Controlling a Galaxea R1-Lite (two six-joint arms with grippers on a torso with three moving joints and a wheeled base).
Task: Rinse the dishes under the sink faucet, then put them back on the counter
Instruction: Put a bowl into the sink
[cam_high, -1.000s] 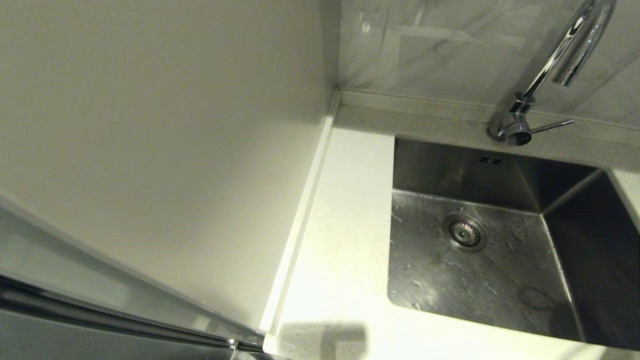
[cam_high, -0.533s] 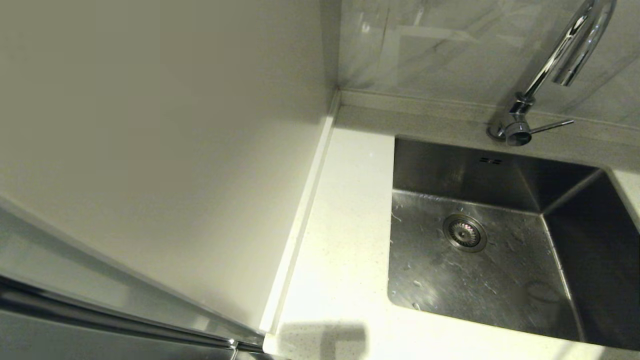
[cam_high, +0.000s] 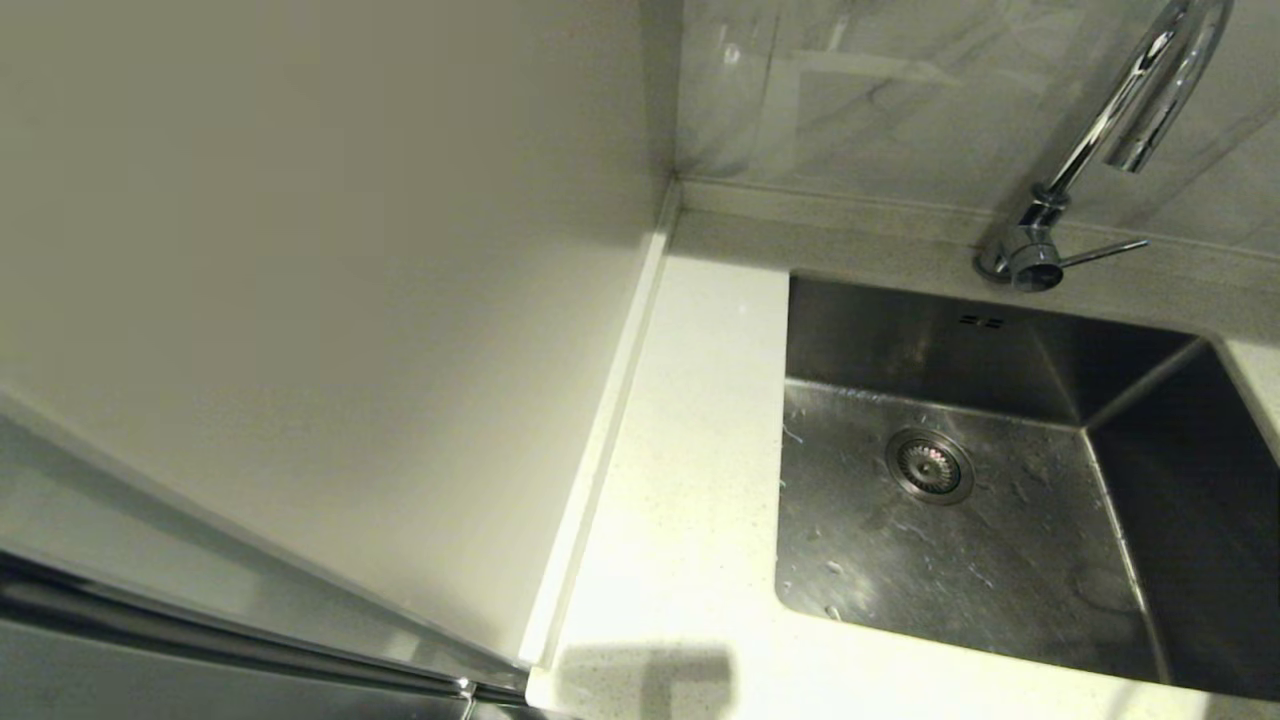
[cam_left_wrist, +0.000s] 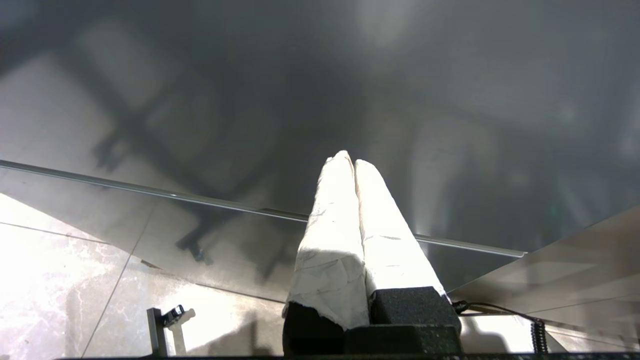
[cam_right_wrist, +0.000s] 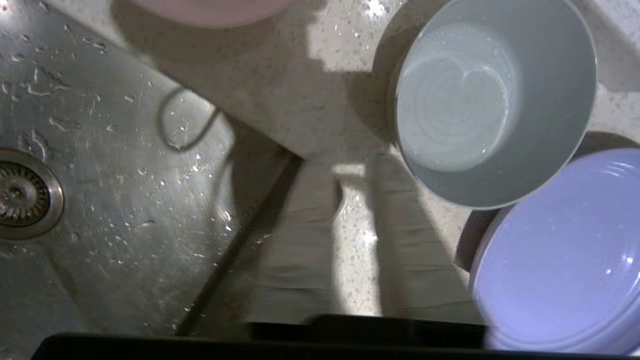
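We held the right gripper (cam_right_wrist: 356, 240) unclenched over the counter (cam_right_wrist: 320, 105), w/ blue-grey bowl (cam_right_wrist: 492, 100) touching plate (cam_right_wrist: 560, 250) at frame right; grabbing one could've knocked the other. Left gripper (cam_left_wrist: 352, 162) clenched, parked.

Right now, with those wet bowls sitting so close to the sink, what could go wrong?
1. The blue-grey bowl touches or overlaps the lilac plate; lifting one could knock the other.
2. The counter is spattered with droplets and the bowl holds water, so a grip may slip or spill.
3. The right gripper hangs open by the sink edge; a nudged dish could slide in. The left gripper, shut, is parked away, near the floor.
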